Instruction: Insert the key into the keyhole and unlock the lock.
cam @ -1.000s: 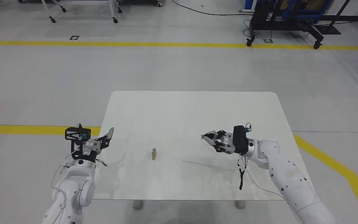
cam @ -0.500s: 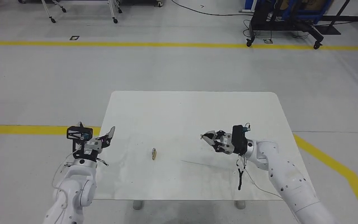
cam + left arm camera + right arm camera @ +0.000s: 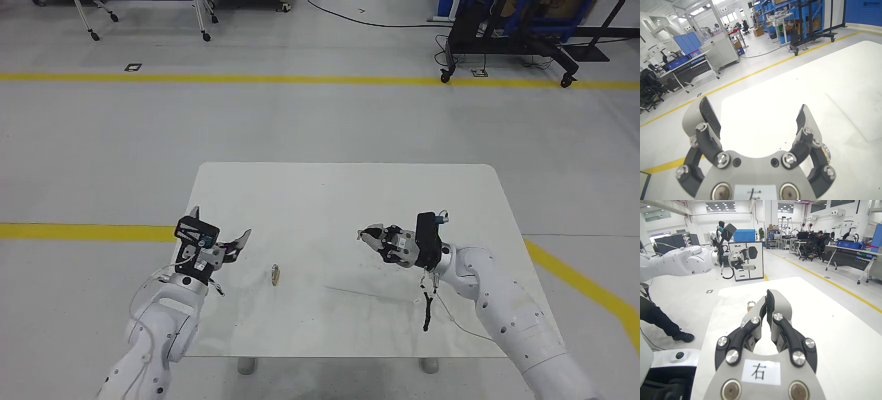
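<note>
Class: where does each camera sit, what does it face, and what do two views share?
Top view: overhead, looking down on table, left arm, right arm.
Left wrist view: on left wrist, facing across the table past open left gripper.
Right wrist view: on right wrist, facing padlock past shut right gripper.
Shared: padlock, top and right wrist views.

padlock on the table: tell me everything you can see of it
The padlock is small, with a brass-coloured body and a silvery shackle that looks closed. It sits on the white table, toward the robot's edge, between the open left gripper and the shut right gripper, apart from both; only the tabletop touches it. The right gripper's finger hides part of its body in the right wrist view. Keyhole too small to make out; it stands upright, shackle up.
</note>
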Controlling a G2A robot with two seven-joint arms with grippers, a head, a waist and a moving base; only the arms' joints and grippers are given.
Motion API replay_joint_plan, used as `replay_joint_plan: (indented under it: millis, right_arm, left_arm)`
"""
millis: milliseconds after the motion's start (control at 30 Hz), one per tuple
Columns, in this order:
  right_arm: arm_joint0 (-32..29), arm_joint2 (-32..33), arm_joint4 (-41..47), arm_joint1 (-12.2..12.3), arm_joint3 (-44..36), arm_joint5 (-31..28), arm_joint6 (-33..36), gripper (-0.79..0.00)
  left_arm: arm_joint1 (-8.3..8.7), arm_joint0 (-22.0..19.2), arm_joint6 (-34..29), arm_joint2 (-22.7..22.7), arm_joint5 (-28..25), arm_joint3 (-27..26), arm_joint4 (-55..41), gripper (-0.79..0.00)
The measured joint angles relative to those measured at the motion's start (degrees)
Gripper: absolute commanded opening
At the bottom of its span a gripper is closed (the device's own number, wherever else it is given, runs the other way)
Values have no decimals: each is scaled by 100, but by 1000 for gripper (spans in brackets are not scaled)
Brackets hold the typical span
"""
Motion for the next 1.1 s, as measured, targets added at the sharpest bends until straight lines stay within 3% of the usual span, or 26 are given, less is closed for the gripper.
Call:
replay_joint_plan:
  millis: [67,167,267,400,467,633,700,767,900,1100]
  right_arm:
    - [-22,-12,172,-6,-10,-25,90,-785]
    - [-10,-116,605,-14,0,-46,273,-785]
    - [52,-284,1160,-4,12,-45,504,-785]
    - [137,-678,2246,54,-32,-44,966,-785]
    - [194,-838,2842,99,-38,-44,1249,-785]
    - [306,-1045,4354,265,-148,-44,2028,-785]
    - [297,-1087,4875,344,-252,-44,2329,-785]
    - [292,-1111,5263,412,-343,-44,2616,-785]
    - [282,-1106,5978,544,-469,-44,3219,-785]
    - [286,-1085,6727,636,-413,-44,3864,-785]
  left_arm:
    - [7,29,-13,-17,-384,-102,-346,0]
    - [37,-94,-130,-83,-1664,-7,-1562,0]
    - [74,-460,-683,-12,-3027,362,-2962,0]
    - [110,-1228,-1742,574,-4541,1090,-5024,0]
    - [139,-1681,-2382,1033,-4951,1459,-6024,0]
    - [192,-2953,-4301,2304,-5000,2483,-9194,0]
    - [208,-3433,-4747,2811,-4844,2835,-10508,0]
    - [233,-3772,-4747,3217,-4796,3097,-11197,-9]
    - [239,-4326,-4499,3992,-5010,3782,-11161,-77]
    - [148,-4712,-4501,4359,-5010,4372,-10807,-160]
